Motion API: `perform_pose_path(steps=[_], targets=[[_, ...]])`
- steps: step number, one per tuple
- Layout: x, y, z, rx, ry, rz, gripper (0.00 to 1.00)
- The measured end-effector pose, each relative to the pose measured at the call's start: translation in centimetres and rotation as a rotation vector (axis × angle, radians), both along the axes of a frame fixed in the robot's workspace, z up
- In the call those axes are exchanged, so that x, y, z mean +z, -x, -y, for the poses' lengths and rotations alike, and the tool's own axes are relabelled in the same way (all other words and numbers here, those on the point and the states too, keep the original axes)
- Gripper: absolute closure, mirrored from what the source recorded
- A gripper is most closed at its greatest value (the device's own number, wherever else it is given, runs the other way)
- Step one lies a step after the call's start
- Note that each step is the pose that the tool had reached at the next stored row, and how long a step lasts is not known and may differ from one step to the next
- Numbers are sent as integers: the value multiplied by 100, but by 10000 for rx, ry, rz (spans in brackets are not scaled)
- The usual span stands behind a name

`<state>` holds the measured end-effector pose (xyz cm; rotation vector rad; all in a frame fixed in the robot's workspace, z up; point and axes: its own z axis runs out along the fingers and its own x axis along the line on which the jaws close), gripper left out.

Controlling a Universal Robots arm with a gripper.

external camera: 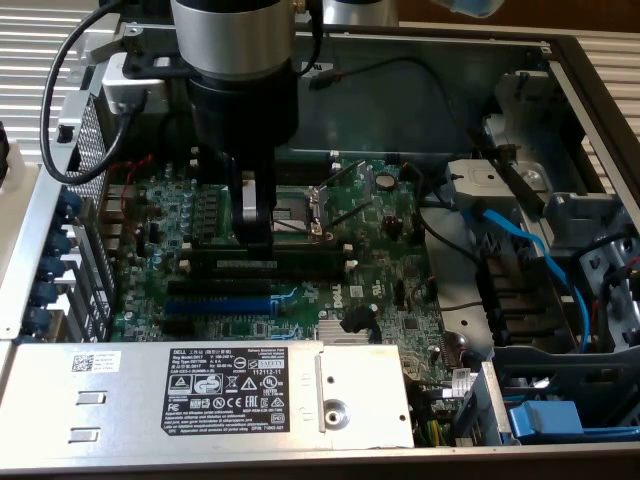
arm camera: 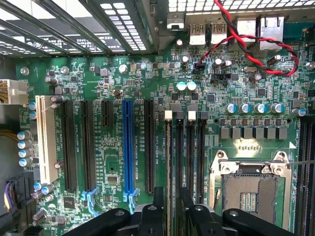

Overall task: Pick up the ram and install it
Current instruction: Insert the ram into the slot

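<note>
1. Looking into the uncovered computer case [external camera: 560,60] from my station, I see the green motherboard [external camera: 400,250] lying flat inside it.
2. Gripper [external camera: 256,238]: pointing straight down, with its fingertips at the black memory slots [external camera: 310,270]. These slots run from the exterior view's left to its right, just on the near side of the CPU socket [external camera: 300,205].
3. Ram [external camera: 310,250]: a dark stick standing on edge in one of those slots, reaching out to either side of the gripper.
4. Fingers [arm camera: 158,201]: in the wrist view one stands on each side of the slot line, and the gap between them is wider than the stick's edge. I read the jaws as released, clasping nothing.
5. Blue expansion slot [external camera: 215,303]: nearer than the memory slots, toward the exterior view's left, apart from the gripper.
6. Silver metal box [external camera: 120,390] with a printed label: along the near edge of the case.
7. Blue cables [external camera: 530,250]: at the exterior view's right, well apart from the gripper.
8. Twisted red and black wire [arm camera: 256,44]: seen from the wrist, looping over the board.
</note>
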<state>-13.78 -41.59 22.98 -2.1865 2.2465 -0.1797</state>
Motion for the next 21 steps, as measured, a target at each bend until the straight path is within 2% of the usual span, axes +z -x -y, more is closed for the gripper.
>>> perform_pose_path(steps=[12,21], targets=[[5,0,0,0,1,-1,73],[84,0,0,0,1,0,73]])
